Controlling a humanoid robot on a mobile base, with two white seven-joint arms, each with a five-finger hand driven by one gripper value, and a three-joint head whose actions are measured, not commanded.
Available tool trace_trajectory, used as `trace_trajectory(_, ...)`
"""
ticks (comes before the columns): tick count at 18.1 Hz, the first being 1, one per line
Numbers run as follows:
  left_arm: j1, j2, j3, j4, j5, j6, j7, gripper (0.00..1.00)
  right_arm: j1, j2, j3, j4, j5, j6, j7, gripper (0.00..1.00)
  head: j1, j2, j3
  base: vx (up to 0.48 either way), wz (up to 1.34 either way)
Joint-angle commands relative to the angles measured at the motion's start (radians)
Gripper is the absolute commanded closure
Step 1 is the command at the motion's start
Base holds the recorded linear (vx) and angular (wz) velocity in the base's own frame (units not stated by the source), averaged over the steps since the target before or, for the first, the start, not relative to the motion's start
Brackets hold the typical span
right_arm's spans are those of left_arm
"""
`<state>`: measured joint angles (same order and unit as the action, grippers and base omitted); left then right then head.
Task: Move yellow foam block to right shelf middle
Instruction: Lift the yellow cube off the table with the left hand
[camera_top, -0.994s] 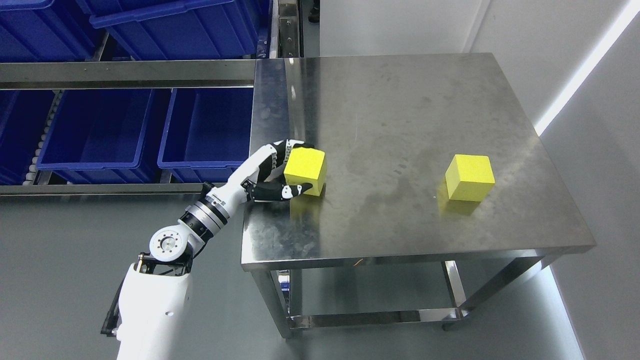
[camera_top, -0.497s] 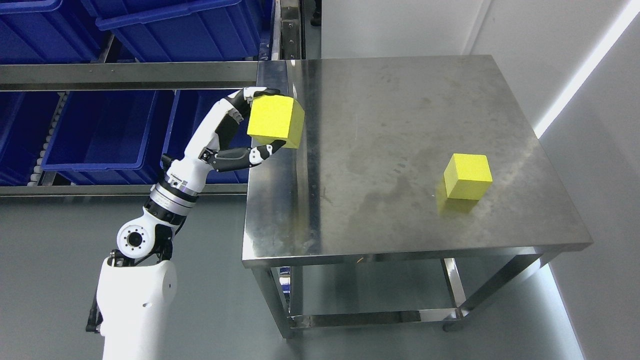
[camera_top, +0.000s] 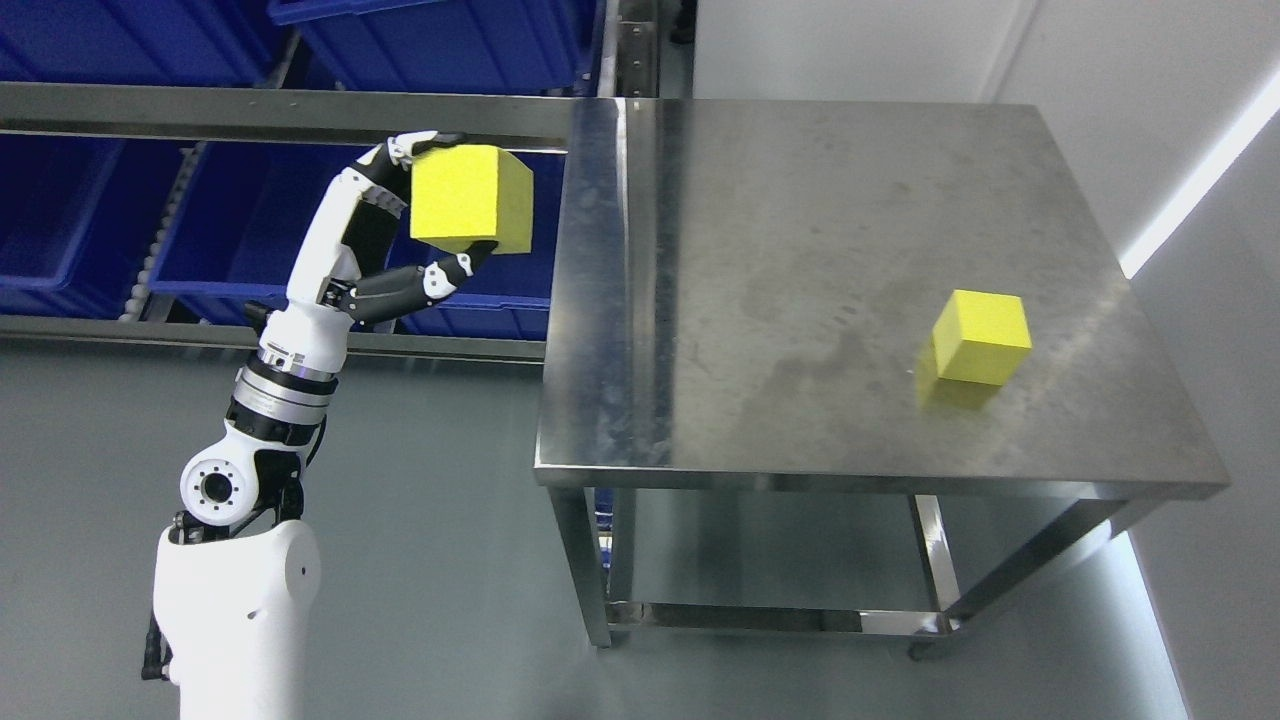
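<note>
The left robot hand (camera_top: 425, 215) pinches a yellow foam block (camera_top: 468, 198) in mid-air, clear of the steel worktop (camera_top: 800, 250) and just off its left edge. The block sits at about one o'clock from the palm: the upper fingers (camera_top: 410, 146) curl over its top left corner, while the thumb (camera_top: 445, 280) presses up against its underside from about seven o'clock. The block is tilted slightly, with its top face and its right side face both showing.

The white arm rises from the lower left of the picture, at about seven o'clock, and bends at the wrist toward the block. Behind the held block, at about nine to eleven o'clock in the picture, stands a metal shelf (camera_top: 280, 110) carrying blue bins (camera_top: 230, 225). The block hangs in front of the shelf's horizontal rail, at the level of the bin row below that rail; whether it is over a bin or still short of the shelf cannot be told from this view.

A second yellow block (camera_top: 982, 323) rests on the worktop toward its right side, at about three o'clock from the picture's centre, well apart from the hand, with its reflection showing on the steel just beside it. The worktop has a lower rail (camera_top: 770, 620) visible between its legs.
</note>
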<state>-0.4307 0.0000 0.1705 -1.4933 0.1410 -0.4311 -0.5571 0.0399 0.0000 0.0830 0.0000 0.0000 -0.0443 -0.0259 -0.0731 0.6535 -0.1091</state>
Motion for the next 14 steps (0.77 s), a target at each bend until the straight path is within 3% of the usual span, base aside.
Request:
trace_trajectory(1,0.004,0.018,0.147,-0.041,0.005,0.025,0.072,0.96,0.000,-0.017,0.000,-0.017,0.009,0.000,0.000,0.00,0.0000,0.000,0.000,-0.079,0.46)
trace_trajectory(7,0.015,0.018,0.149,-0.061,0.005,0.025,0.071,0.96,0.000,-0.017,0.000,-0.017,0.008,0.000,0.000,0.00,0.0000,0.000,0.000,-0.085,0.77)
trace_trajectory(14,0.010,0.018,0.147,-0.061,0.005,0.025,0.071,0.96,0.000,-0.017,0.000,-0.017,0.008,0.000,0.001,0.00,0.0000,0.000,0.000,-0.012,1.13)
